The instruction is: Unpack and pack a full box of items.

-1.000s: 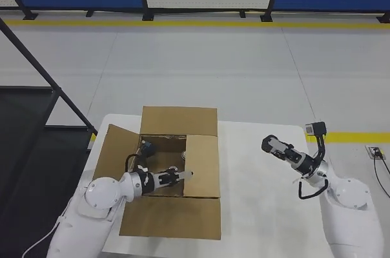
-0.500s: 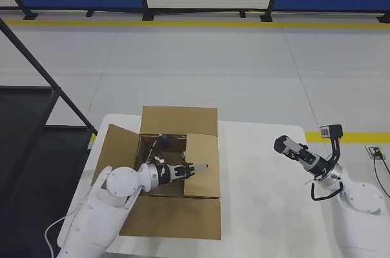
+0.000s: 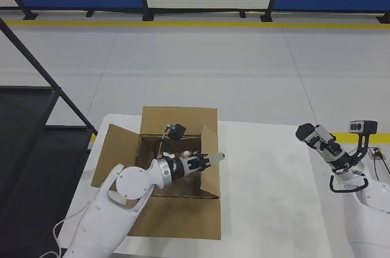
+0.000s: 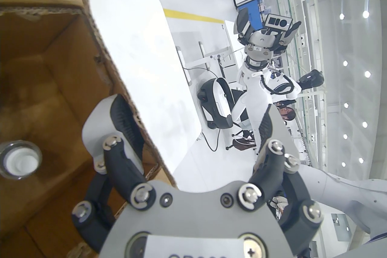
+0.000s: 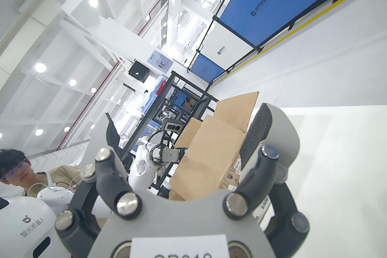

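Cardboard box (image 3: 172, 219) open on the table's (image 3: 266, 193) left half, capped bottle (image 4: 18, 161) inside, left arm (image 3: 137, 184) stretched level across the box, left gripper (image 3: 215, 157) spread wide astride its right flap, right gripper (image 3: 306, 132) raised near the table's right edge, fingers apart, empty.

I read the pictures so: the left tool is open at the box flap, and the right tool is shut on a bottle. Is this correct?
Not fully. The right tool is open and holds nothing, as the right wrist view shows. The rest stands: the left tool is open at the box flap.
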Controlling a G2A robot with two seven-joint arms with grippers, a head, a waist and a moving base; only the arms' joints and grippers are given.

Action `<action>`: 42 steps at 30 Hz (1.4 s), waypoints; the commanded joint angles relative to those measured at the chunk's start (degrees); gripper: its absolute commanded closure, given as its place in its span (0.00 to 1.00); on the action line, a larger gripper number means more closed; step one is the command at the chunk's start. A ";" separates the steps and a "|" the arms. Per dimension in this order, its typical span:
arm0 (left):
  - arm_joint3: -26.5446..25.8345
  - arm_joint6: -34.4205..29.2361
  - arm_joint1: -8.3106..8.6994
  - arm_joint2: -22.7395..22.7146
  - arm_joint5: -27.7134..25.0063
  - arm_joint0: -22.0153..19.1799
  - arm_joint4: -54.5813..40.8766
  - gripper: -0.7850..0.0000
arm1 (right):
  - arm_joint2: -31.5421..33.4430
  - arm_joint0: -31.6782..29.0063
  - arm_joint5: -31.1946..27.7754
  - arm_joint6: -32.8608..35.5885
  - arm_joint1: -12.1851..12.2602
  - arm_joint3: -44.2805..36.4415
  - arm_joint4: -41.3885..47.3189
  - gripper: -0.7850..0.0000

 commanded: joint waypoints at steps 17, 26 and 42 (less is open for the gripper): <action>18.33 9.07 -8.03 17.83 -1.44 -12.34 -2.85 0.00 | 4.02 2.89 -2.96 3.73 3.53 8.09 4.63 0.00; 25.22 9.12 -11.38 21.45 0.08 -16.40 -3.56 0.00 | 1.80 7.48 -4.05 5.81 4.69 14.68 5.35 0.00; 31.06 7.59 -14.35 22.58 -0.52 -18.46 -1.73 0.00 | -0.63 9.35 -6.06 5.58 6.38 19.36 8.19 0.00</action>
